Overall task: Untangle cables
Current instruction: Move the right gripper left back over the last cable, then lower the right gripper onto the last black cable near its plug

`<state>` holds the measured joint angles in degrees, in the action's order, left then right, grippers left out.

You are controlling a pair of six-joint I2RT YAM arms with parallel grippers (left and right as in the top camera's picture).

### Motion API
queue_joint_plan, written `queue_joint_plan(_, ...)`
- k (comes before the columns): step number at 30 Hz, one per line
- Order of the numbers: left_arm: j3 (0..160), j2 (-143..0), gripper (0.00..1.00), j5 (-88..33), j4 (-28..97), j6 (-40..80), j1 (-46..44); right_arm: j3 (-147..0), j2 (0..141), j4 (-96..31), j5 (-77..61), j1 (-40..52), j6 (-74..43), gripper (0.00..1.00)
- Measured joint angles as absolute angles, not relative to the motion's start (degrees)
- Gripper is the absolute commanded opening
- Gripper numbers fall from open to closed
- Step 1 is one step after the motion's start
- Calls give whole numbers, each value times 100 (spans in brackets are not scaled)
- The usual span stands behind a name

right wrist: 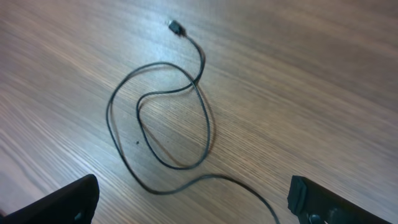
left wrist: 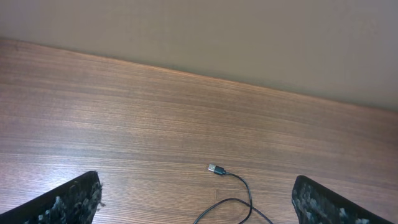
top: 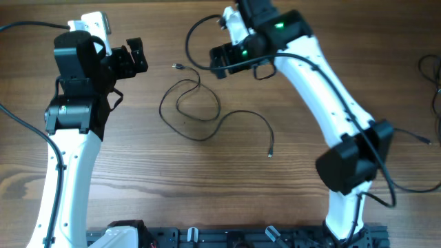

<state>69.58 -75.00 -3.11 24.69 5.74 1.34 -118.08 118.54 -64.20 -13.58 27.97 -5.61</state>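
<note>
One thin black cable [top: 196,114] lies loose on the wooden table between the arms. It makes two overlapping loops, with a small plug [top: 176,66] at its upper left end and a second end [top: 270,155] at the lower right. My left gripper [top: 132,58] is open and empty, to the left of the plug. The left wrist view shows the plug [left wrist: 214,168] between the spread fingers [left wrist: 198,202]. My right gripper [top: 224,60] is open and empty, above and to the right of the loops. The right wrist view shows the loops [right wrist: 205,118] ahead of its fingers [right wrist: 193,199].
More thin black cable strands [top: 433,76] lie at the table's far right edge, one running out from behind the right arm [top: 413,136]. A black lead [top: 189,41] arcs from the right wrist. A pale wall [left wrist: 249,37] backs the table's far edge.
</note>
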Motion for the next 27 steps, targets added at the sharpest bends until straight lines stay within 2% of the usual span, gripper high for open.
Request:
queue_joint_plan(6,6958,-7500,100,-333,2473,593,261,-11756,12263,-6259,-1291,2888,-779,100)
queue_joint_plan(21,6958,-7498,100,-419,2539,878,506,-11754,12278,-5148,-823,2943,-1251,100)
queue_joint_plan(27,6958,-7498,100,-460,2541,893,506,-11756,12320,-5096,-801,3100,-1256,99)
